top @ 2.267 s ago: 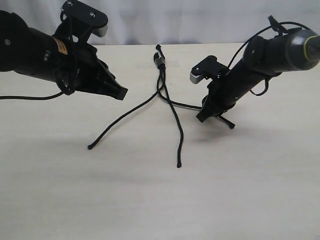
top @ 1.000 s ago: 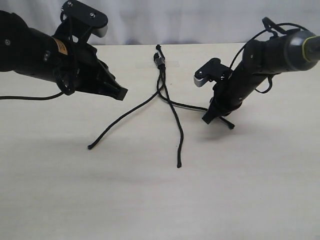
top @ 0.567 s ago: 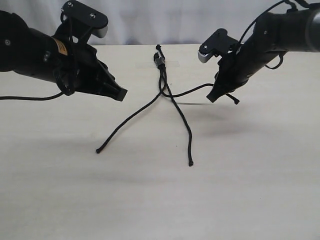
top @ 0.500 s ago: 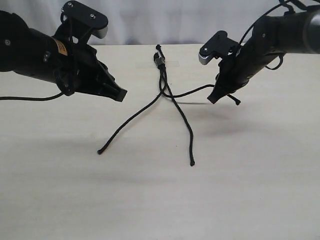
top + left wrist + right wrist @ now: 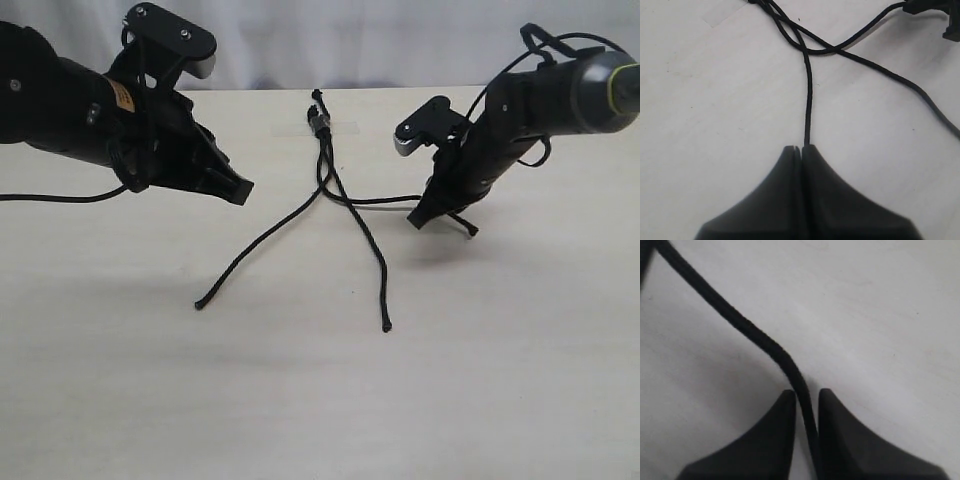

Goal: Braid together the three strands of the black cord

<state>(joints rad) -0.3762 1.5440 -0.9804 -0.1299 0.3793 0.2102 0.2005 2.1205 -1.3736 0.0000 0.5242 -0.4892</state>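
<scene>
The black cord's bound end [image 5: 320, 120] lies at the table's far middle, and three strands fan out from it toward the front. The left strand [image 5: 262, 238] ends at front left. The middle strand [image 5: 368, 240] ends at front centre. The right strand [image 5: 385, 200] runs sideways into my right gripper [image 5: 418, 222], low on the table. In the right wrist view this strand [image 5: 747, 327] passes between the slightly parted jaws of the right gripper [image 5: 806, 392], with a gap on one side. My left gripper [image 5: 240, 188] hovers shut and empty left of the cord. The left strand [image 5: 808, 100] runs under the left gripper [image 5: 801, 148].
Clear tape [image 5: 345, 127] holds the bound end to the pale table [image 5: 320, 400]. A white backdrop stands behind the far edge. The left arm's cable [image 5: 50, 195] trails over the table at far left.
My right gripper lifted the right strand up and back, then came down to the table, and its jaws parted a little. The two free strand tips shifted slightly right. The left arm stayed still.
</scene>
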